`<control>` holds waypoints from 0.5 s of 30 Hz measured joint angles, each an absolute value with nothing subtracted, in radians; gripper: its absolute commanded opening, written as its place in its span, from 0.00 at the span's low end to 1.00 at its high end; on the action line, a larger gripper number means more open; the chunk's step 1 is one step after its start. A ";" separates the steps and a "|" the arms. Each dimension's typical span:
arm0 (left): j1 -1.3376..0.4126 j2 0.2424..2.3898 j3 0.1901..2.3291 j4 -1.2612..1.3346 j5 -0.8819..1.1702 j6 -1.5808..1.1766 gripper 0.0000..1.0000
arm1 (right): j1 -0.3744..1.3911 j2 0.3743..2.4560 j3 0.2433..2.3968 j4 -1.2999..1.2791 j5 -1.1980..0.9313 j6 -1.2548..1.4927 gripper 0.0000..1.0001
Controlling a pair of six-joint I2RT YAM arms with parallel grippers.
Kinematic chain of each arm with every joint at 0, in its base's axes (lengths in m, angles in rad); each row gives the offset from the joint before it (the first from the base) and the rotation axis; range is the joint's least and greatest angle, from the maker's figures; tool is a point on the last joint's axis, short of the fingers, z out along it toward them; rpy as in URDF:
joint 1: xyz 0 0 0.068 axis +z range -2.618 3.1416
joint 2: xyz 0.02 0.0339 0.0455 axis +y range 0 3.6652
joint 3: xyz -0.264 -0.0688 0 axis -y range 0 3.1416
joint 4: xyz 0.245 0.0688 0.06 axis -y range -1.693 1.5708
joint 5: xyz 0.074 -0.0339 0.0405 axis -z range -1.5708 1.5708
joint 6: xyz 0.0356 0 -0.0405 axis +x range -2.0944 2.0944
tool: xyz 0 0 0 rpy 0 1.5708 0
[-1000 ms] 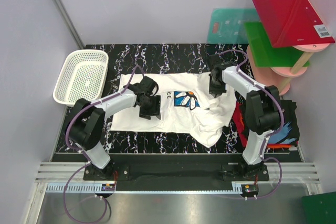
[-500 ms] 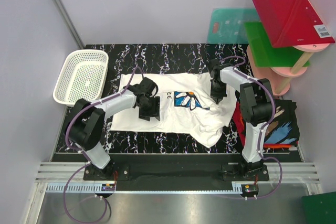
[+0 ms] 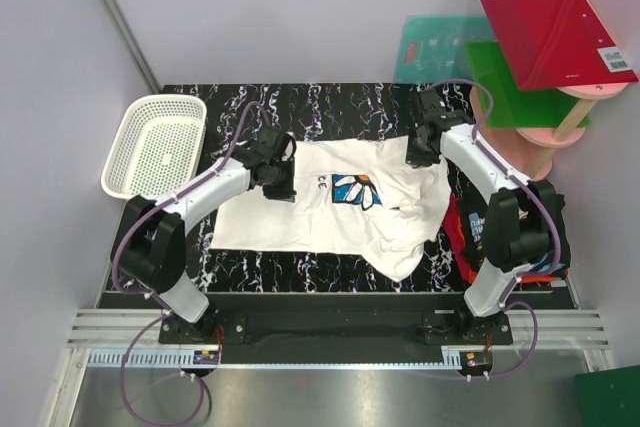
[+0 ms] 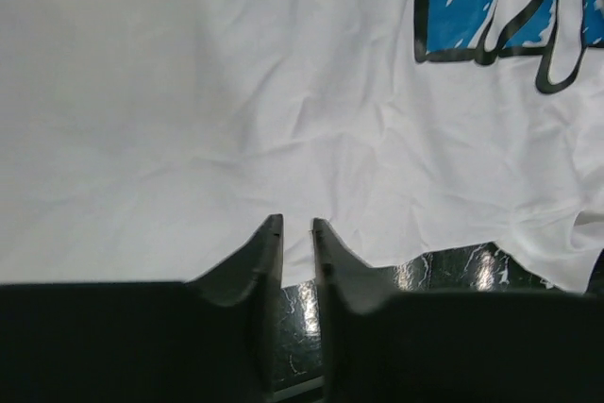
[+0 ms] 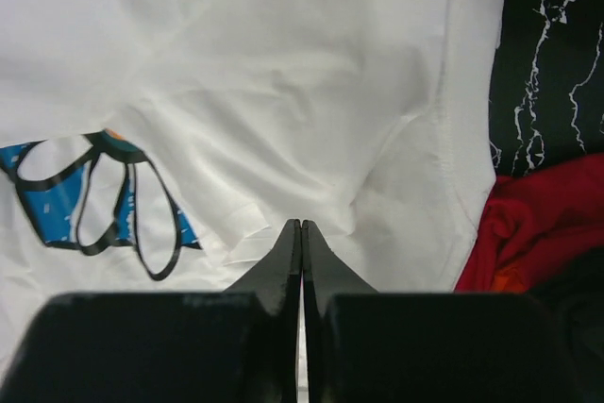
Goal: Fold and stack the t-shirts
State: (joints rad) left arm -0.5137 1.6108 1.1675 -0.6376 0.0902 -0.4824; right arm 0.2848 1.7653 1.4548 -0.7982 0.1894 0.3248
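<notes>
The white t-shirt (image 3: 340,217) with the blue daisy print lies spread on the black marbled table (image 3: 300,107), its right side rumpled. My left gripper (image 3: 283,187) hovers over the shirt's far-left part. In the left wrist view its fingertips (image 4: 297,224) stand almost together over the shirt (image 4: 283,92) close to its edge, and white cloth shows between them. My right gripper (image 3: 415,157) is at the shirt's far-right corner. It is shut (image 5: 301,224), tips at a crease in the shirt (image 5: 283,63). A red-orange t-shirt (image 3: 462,237) (image 5: 538,224) and a black printed one (image 3: 545,237) lie bunched at the right edge.
A white mesh basket (image 3: 155,147) sits at the table's far-left corner. At the back right a pink stand holds a red board (image 3: 555,37) and a green board (image 3: 510,87). A teal board (image 3: 435,47) leans on the wall.
My left gripper moved from the shirt's left middle toward its far edge, and its jaws closed. My right gripper shifted toward the far-right corner, still shut. The shirt lies as before.
</notes>
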 measured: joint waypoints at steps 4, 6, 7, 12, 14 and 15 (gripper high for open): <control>-0.490 1.614 1.193 -0.662 0.028 -0.463 0.00 | 0.285 1.736 1.444 -0.757 0.156 0.325 0.00; -0.470 1.631 1.199 -0.675 0.004 -0.463 0.00 | 0.285 1.754 1.439 -0.750 0.161 0.324 0.00; -0.460 1.643 1.204 -0.682 -0.001 -0.463 0.00 | 0.285 1.774 1.441 -0.744 0.165 0.324 0.00; -0.394 1.784 1.318 -0.730 -0.046 -0.459 0.00 | 0.285 1.961 1.519 -0.736 0.166 0.321 0.00; -0.382 1.856 1.397 -0.760 -0.076 -0.450 0.00 | 0.285 2.040 1.570 -0.736 0.164 0.321 0.00; -0.380 1.895 1.440 -0.773 -0.091 -0.446 0.00 | 0.285 2.077 1.597 -0.738 0.163 0.321 0.00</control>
State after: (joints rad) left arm -0.3801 1.8954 1.4399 -0.7734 -0.0906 -0.4461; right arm 0.2852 2.0773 1.5970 -0.7380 0.1635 0.3210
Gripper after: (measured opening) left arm 0.005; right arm 0.009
